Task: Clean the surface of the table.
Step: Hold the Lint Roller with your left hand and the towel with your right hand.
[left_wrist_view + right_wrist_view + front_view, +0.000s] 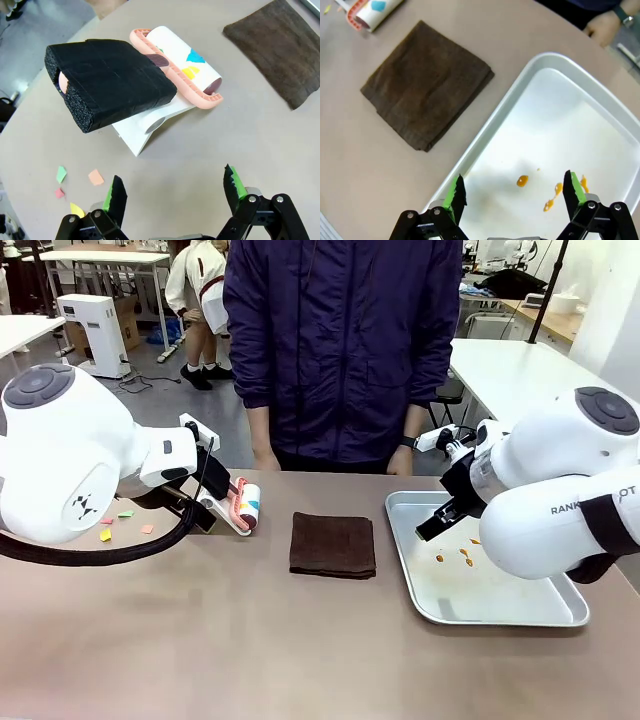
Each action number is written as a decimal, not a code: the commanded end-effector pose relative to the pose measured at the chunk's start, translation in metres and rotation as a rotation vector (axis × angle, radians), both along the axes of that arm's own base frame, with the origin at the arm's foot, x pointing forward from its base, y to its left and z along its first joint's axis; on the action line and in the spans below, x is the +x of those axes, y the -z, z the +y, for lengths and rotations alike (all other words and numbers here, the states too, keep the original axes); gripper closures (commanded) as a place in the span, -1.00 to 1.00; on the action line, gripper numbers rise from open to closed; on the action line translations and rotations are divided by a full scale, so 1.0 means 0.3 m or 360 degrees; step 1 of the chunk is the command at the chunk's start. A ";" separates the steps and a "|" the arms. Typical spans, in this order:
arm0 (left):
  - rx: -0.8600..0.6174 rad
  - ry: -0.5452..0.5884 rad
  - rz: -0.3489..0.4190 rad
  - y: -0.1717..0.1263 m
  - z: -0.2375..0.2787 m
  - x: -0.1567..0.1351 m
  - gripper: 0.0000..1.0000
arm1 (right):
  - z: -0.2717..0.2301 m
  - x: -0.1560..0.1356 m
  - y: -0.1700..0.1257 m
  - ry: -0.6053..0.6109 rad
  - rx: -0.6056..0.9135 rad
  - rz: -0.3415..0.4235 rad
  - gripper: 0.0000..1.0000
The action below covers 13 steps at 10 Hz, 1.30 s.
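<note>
Paper scraps (pixel 105 534): small coloured bits (yellow, green, pink, orange) lie loose at the left end of the table, close beside the left arm. They look like the litter to be cleared.
Left gripper (pixel 175 187): the green-padded fingers stand wide apart and hold nothing. It hovers over bare tabletop between the scraps and the roller, probably ready to reach for the handle.
Lint roller (pixel 180 60): a white sticky roll sits in a salmon-pink frame, with blue and yellow bits already stuck to it. The handle is wrapped in thick black foam (pixel 110 82) and propped on a white wedge stand (pixel 145 127), likely so that fingers can close around it.
Brown cloth (pixel 333 544): a folded dark square lies flat in the middle, apart from both roller and tray and within reach of either arm.
Table (pixel 250 640): the wide brownish-taupe top runs under everything.
Silver tray (pixel 560 115): a shallow metal rectangle lies to the right of the cloth, with orange spots (pixel 522 180) on its floor.
Right gripper (pixel 514 189): its fingers are spread wide and empty, poised above the tray's left side.
Views: the left wrist view makes plain the propped handle and the stuck bits, which the front view gives small and partly behind the arm. The right wrist view resolves the spots as separate drops.
</note>
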<state>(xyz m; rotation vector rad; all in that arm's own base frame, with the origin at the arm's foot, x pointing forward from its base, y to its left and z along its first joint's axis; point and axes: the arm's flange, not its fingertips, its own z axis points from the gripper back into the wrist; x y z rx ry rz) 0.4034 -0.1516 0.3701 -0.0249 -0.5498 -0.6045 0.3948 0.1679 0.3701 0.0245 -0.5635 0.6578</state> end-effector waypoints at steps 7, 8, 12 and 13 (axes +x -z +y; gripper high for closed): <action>-0.0257 -0.0037 0.0423 -0.078 0.061 -0.059 -1.00 | -0.052 -0.062 -0.146 0.0266 0.0185 0.0478 -1.00; -0.0271 -0.0273 0.0560 -0.111 0.083 -0.070 -1.00 | -0.091 -0.096 -0.207 0.0361 0.0366 0.0561 -1.00; -0.0800 -0.0637 0.0453 -0.353 0.429 -0.174 -1.00 | -0.327 -0.309 -0.363 0.0499 0.1098 0.0671 -1.00; -0.1008 -0.0713 0.0387 -0.411 0.554 -0.213 -1.00 | -0.397 -0.373 -0.386 0.0515 0.1241 0.0621 -1.00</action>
